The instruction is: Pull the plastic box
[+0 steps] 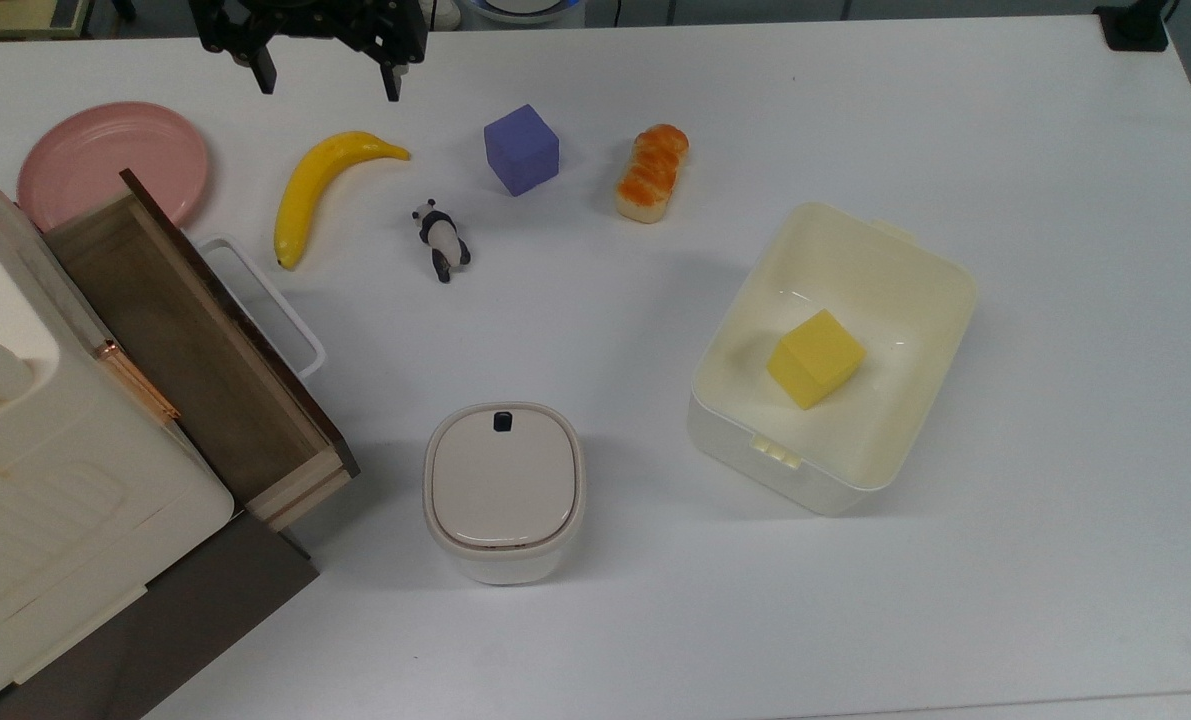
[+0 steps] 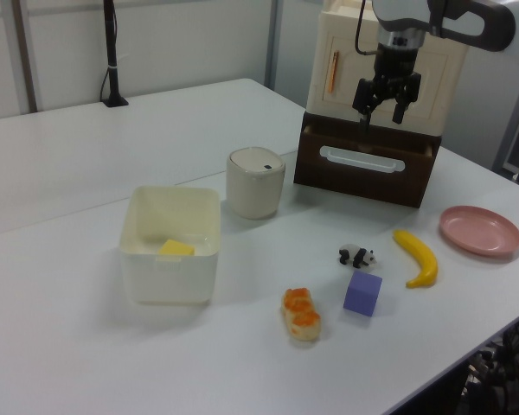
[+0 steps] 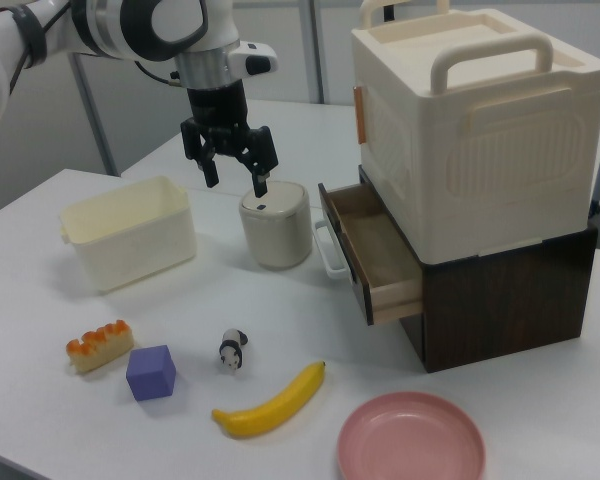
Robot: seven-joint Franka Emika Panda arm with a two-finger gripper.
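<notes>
The plastic box (image 1: 730,445) is a cream-white open tub at the top view's right, lying at a slant on the white table. A yellow cube (image 1: 815,358) rests inside it. The left view has the plastic box (image 2: 169,278) at its left, and the right view has the plastic box (image 3: 130,250) at its left too. My gripper (image 1: 328,85) hangs open and empty at the top view's upper left, well away from the box. In the left view my gripper (image 2: 381,113) hovers in front of the cabinet, and in the right view my gripper (image 3: 235,181) is above the small lidded bin.
A small white bin (image 1: 503,490) with a beige lid stands left of the box. A banana (image 1: 305,195), toy panda (image 1: 442,240), purple cube (image 1: 522,148), bread (image 1: 652,172) and pink plate (image 1: 110,160) lie nearby. An open wooden drawer (image 1: 195,340) juts out under a white ribbed case (image 3: 470,130).
</notes>
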